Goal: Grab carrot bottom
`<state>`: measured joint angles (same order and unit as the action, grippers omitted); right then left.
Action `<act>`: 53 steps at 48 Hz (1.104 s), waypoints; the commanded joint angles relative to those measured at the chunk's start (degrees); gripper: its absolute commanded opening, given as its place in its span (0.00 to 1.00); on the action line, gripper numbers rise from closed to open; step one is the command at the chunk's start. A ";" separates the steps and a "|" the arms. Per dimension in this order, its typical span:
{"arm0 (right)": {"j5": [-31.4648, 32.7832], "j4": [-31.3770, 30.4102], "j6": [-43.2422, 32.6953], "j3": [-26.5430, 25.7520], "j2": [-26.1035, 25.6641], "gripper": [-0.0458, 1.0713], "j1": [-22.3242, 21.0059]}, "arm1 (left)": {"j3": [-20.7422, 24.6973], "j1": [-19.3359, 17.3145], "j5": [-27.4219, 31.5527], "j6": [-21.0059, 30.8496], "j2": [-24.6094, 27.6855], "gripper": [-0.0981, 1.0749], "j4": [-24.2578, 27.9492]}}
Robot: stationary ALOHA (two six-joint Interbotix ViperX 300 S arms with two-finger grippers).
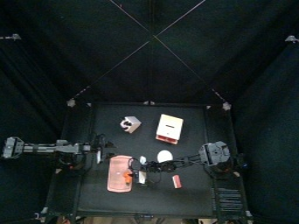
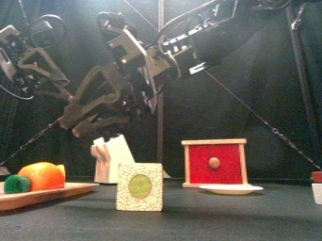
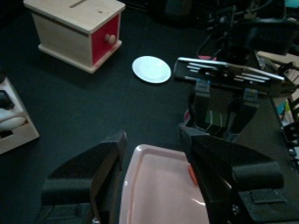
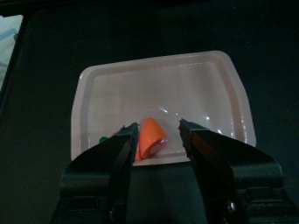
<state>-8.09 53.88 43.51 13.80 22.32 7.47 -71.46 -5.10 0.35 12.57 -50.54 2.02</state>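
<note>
Hanging directly above the pale pink board (image 4: 160, 103), the right gripper (image 4: 158, 140) had its two jaws parted wide, with nothing between them yet. The carrot (image 4: 152, 138) lay on the board near the edge closest to that gripper, a stubby orange piece with something green at one end, and in the right wrist view it sat against the left jaw, partly hidden behind it. The approach looked done; what seemed left was the alignment, the descent, the closing of the jaws on the orange end and the lift. Whether the jaws were already level with the carrot could not be told.

In the front view the carrot (image 2: 41, 175) rested on the board (image 2: 56, 195) at the table's left, well apart from the other things. The left gripper (image 3: 158, 166) hovered at one end of the same board (image 3: 158, 188), jaws open and empty, close enough that the two arms probably had little room to spare.

Elsewhere stood a red box with a round knob (image 2: 214, 162), a small white dish (image 2: 232, 189) in front of it, a white holder (image 2: 111, 157) and a patterned green card (image 2: 139, 185). None of these lay between the right gripper and the carrot. The board's raised rim, beside which the carrot lay, appeared to be the only obstacle to a clean closure.
</note>
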 commanded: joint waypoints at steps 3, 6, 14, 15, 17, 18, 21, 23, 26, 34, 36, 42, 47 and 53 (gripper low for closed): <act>1.49 -0.44 0.00 -2.90 0.09 0.76 -0.88 | 0.88 -0.09 -0.88 0.09 0.09 0.82 -0.09; 2.37 -0.70 0.00 -3.60 0.79 0.76 -0.97 | 0.62 -0.18 -0.88 0.09 0.00 0.82 -0.09; 4.31 -1.23 -0.09 -5.27 2.37 0.76 -1.14 | 0.97 -0.53 -1.14 0.00 0.00 0.82 0.00; 4.39 -1.23 -0.09 -5.54 2.55 0.76 -1.23 | 1.05 -0.79 -1.41 0.00 0.09 0.82 0.00; 4.39 -1.14 -0.09 -5.80 2.81 0.76 -1.23 | 1.05 -1.32 -1.76 0.00 0.00 0.82 0.00; 4.48 -1.05 -0.09 -5.89 2.90 0.76 -1.23 | 0.97 -1.49 -1.93 0.00 0.00 0.82 -0.09; 4.66 -1.14 -0.09 -6.06 3.34 0.76 -1.23 | 0.70 -1.85 -2.11 0.00 0.00 0.82 -0.09; 4.66 -1.05 -0.09 -6.06 3.52 0.76 -1.32 | 0.53 -2.02 -2.11 0.00 0.00 0.82 -0.09; 4.75 -1.05 -0.09 -6.06 3.69 0.76 -1.49 | 0.26 -2.02 -2.02 0.00 0.09 0.82 -0.09; 4.75 -0.97 -0.09 -5.80 3.96 0.76 -1.76 | 0.26 -2.02 -2.02 0.00 0.00 0.82 -0.09; 4.75 -0.97 -0.18 -5.80 3.96 0.76 -1.76 | 0.18 -2.11 -2.11 0.00 0.09 0.82 -0.09; 4.92 -0.97 -0.18 -5.89 4.66 0.76 -2.02 | 0.00 -2.11 -2.02 0.00 0.00 0.82 -0.09; 5.71 -0.88 -0.09 -6.15 5.10 0.76 -2.20 | -0.18 -2.02 -2.02 0.09 0.00 0.82 -0.09; 6.86 -0.88 -0.18 -6.50 5.63 0.76 -2.46 | -0.26 -2.11 -2.02 0.09 0.00 0.82 -0.09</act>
<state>-1.58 52.91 43.33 8.96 29.27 5.54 -72.42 -7.03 -1.23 12.57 -50.63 1.93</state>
